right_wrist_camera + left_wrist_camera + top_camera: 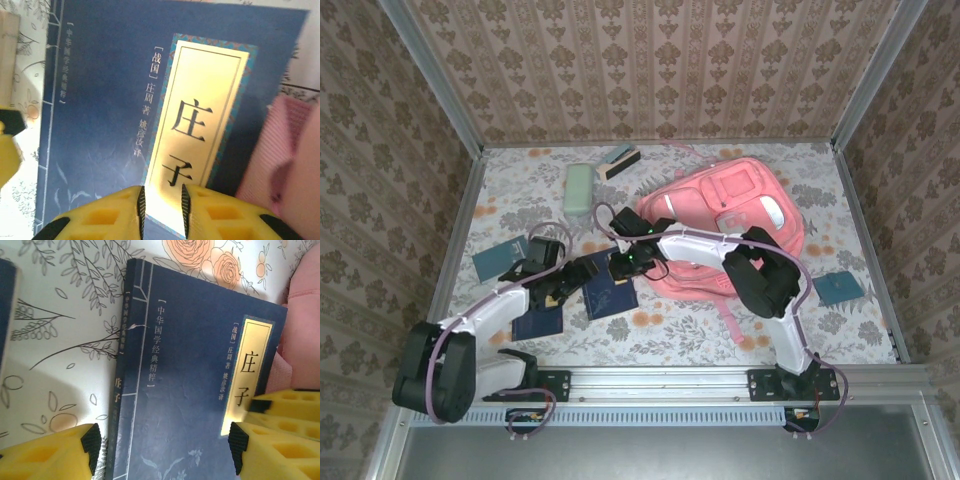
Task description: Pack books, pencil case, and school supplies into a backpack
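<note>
Navy with a gold title label, one of the books (610,297) lies flat on the tabletop (720,335), just beside the near-left edge of the pink backpack (730,215). Both arms meet over it. I judge the step in hand to be picking up this book for packing.

The left hand (165,447) is spread wide, with its fingers straddling the book's spine edge. The right hand (162,205) has its fingers drawn nearly together, leaving a thin slit, with the tips at the cover by the label. They nip nothing.

The book's long axis runs away from the hands toward the far side, slightly skewed. Its spine is on the left in both wrist views, and its far right corner meets pink fabric.

Because the book lies flat, the next move calls for raising an edge or closing the spread hand on its spine edge. The book then has to be carried to the backpack's opening, which I cannot make out.
</note>
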Controlling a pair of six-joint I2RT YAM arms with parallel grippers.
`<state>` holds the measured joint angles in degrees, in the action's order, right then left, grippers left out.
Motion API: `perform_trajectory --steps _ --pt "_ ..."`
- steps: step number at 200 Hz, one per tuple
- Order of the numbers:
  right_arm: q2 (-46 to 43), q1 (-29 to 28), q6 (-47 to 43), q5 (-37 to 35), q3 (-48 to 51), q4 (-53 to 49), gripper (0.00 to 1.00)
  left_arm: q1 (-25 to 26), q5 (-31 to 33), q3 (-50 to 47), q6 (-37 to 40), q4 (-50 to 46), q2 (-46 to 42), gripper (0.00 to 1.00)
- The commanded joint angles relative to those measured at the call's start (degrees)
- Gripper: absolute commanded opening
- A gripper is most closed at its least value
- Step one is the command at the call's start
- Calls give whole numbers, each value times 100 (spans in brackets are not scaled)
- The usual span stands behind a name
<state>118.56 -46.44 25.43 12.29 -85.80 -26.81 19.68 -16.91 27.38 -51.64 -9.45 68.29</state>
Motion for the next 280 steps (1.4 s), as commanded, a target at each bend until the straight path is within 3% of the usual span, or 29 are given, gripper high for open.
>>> perform_trajectory --steps 1,52,110,134,146,163,183,200,280 --pt "-439 36 -80 -488 82 -588 31 117 -90 -39 79 252 133 70" --pt "-353 24 188 -370 629 -214 32 264 174 87 231 -88 462 66" --pt "132 -102 369 -184 497 -93 32 361 495 269 339 -694 743 66" --pt "259 -206 480 -544 414 -344 34 427 504 285 344 -666 925 67" --pt "239 -217 540 -730 426 -369 34 457 502 294 328 -631 990 66" --pt "118 -217 508 -633 534 -290 34 500 407 256 308 -425 1007 58" --pt "148 -208 513 -421 546 -193 35 501 52 123 189 86 896 59" --pt "128 -209 532 -709 444 -366 35 502 -40 101 145 119 670 60" --pt "-501 -187 410 -1061 403 -826 39 471 442 222 365 -599 448 60"
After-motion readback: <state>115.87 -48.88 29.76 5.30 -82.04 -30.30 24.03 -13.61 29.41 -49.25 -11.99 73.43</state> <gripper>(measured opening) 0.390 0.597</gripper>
